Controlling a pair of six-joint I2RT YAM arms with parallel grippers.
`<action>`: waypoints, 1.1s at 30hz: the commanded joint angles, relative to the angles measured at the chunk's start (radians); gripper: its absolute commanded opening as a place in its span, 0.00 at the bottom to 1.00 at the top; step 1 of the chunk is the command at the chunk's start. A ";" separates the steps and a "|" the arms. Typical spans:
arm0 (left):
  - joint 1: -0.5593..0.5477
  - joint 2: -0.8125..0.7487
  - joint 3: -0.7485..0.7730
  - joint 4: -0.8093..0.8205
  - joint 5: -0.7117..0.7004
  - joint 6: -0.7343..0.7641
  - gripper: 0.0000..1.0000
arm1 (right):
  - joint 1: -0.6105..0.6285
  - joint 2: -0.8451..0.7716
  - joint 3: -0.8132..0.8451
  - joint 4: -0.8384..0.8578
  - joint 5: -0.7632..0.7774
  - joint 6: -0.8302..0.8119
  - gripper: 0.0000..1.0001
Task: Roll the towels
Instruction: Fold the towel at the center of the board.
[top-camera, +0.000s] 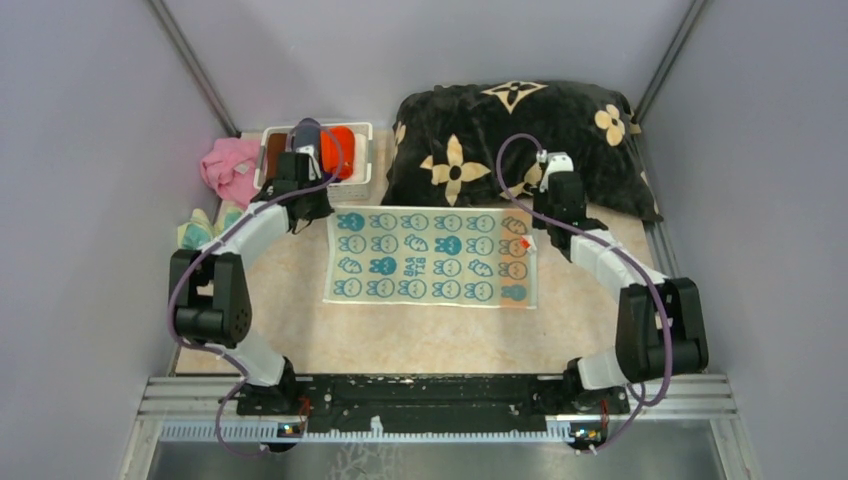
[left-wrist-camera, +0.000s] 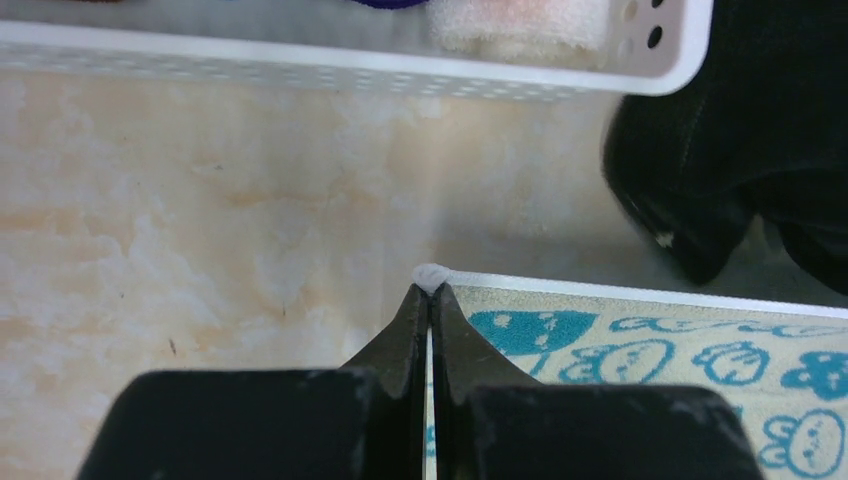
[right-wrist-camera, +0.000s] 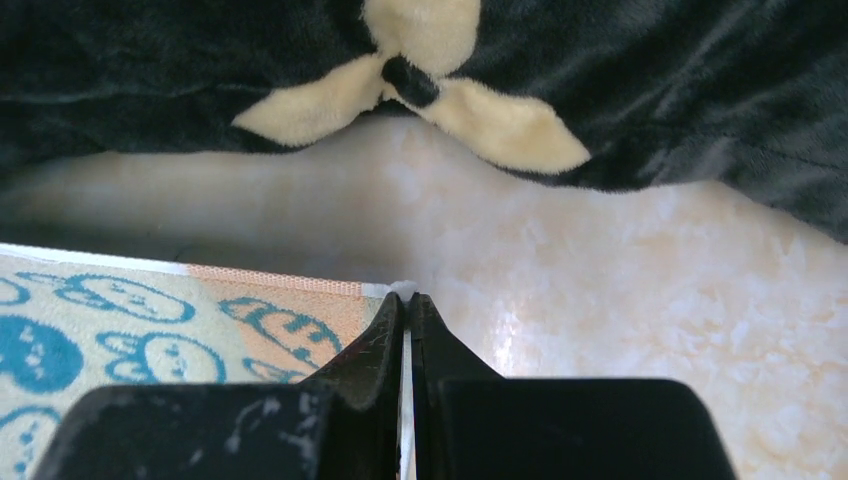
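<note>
A pale yellow towel (top-camera: 430, 258) printed with teal bunnies lies spread out in the middle of the table, its far edge lifted by my grippers. My left gripper (top-camera: 326, 214) is shut on its far left corner; in the left wrist view the white hem bunches at the tips of the left gripper (left-wrist-camera: 430, 286), with the towel (left-wrist-camera: 650, 340) running off to the right. My right gripper (top-camera: 531, 232) is shut on the far right corner; the right wrist view has the right gripper (right-wrist-camera: 405, 300) pinching the hem beside the towel's (right-wrist-camera: 150, 320) orange patch. An orange-red towel (top-camera: 343, 150) sits rolled in the basket.
A white perforated basket (top-camera: 364, 165) stands behind the left gripper, its front wall (left-wrist-camera: 350, 70) close ahead. The big black cushion with cream flowers (top-camera: 510, 140) lies just beyond the towel's far edge. A pink cloth (top-camera: 230, 168) and a small yellow-teal cloth (top-camera: 200, 228) lie at the left wall.
</note>
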 joint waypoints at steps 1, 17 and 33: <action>0.020 -0.116 -0.068 -0.013 -0.015 0.026 0.00 | -0.020 -0.140 -0.066 0.009 0.020 -0.006 0.00; 0.020 -0.342 -0.284 -0.166 -0.033 -0.082 0.00 | -0.020 -0.501 -0.240 -0.214 -0.091 0.163 0.00; 0.020 -0.256 -0.292 -0.236 -0.067 -0.119 0.00 | -0.020 -0.501 -0.336 -0.344 -0.107 0.347 0.00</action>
